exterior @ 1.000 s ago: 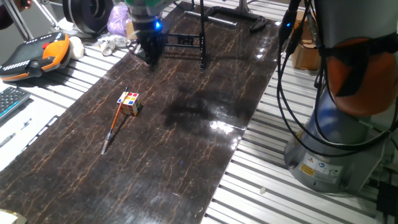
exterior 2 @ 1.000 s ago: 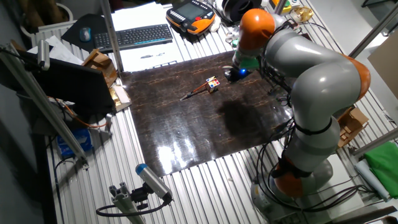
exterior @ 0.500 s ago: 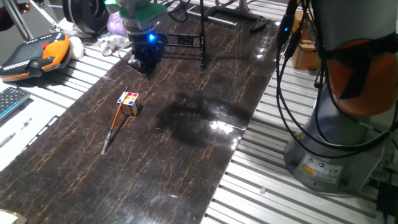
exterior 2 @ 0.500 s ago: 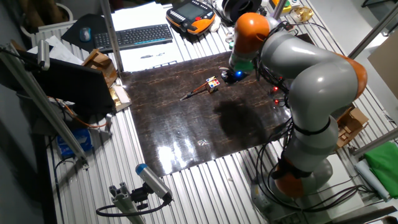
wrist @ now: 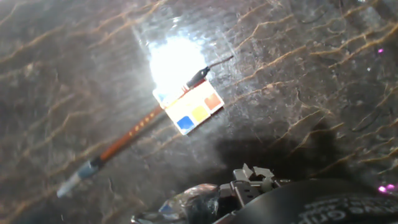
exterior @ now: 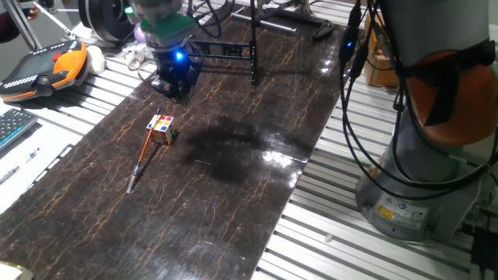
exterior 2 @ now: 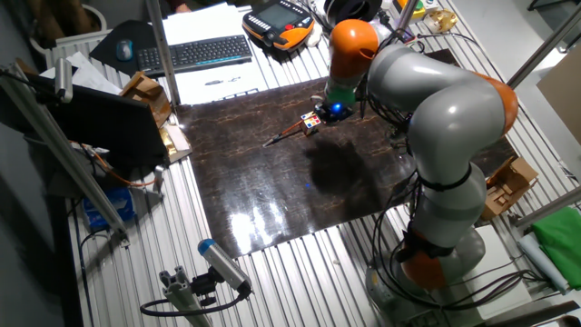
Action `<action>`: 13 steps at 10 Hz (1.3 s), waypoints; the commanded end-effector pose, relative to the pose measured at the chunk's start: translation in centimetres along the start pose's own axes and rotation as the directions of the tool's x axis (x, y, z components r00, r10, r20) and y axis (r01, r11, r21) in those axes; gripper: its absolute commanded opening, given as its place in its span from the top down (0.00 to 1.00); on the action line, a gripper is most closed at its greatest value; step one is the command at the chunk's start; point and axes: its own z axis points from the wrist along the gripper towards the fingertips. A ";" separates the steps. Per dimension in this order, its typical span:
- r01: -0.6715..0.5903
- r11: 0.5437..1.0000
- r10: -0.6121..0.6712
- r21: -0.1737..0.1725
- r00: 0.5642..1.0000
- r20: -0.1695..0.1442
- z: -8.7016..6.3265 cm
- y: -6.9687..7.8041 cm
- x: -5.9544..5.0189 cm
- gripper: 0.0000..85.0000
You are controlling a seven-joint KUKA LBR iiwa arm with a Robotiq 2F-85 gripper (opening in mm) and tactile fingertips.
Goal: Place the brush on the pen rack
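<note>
The brush [exterior: 142,159] slants up from the dark table, an orange-brown shaft with a greyish end, and it leans on the multicoloured cube [exterior: 163,129]. In the hand view the brush [wrist: 127,135] passes diagonally along the cube [wrist: 196,107], touching it. My gripper [exterior: 173,78] hangs low over the table just beyond the cube, with a blue light on it; its fingers do not show clearly. The pen rack [exterior: 233,50], a black frame with upright legs, stands behind the gripper. The other fixed view shows the brush [exterior 2: 283,134] and the gripper [exterior 2: 331,111].
An orange teach pendant [exterior: 47,66] and a keyboard [exterior: 12,128] lie left of the table on slatted metal. The robot's base [exterior: 420,179] and hanging cables [exterior: 354,101] are at the right. The table's edge [exterior: 299,183] runs diagonally.
My gripper has moved away from the pen rack, leftward and toward the cube and brush. The brush and the cube have not moved.
</note>
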 end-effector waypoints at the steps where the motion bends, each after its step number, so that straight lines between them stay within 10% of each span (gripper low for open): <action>1: -0.074 0.997 0.074 0.002 0.997 0.005 0.2 0.1 -0.2 0.99; 8: -0.238 0.971 0.238 -0.001 0.970 -0.059 0.5 1.3 0.5 0.99; 13: -0.258 0.966 0.258 0.025 0.965 -0.043 0.8 1.4 0.4 0.99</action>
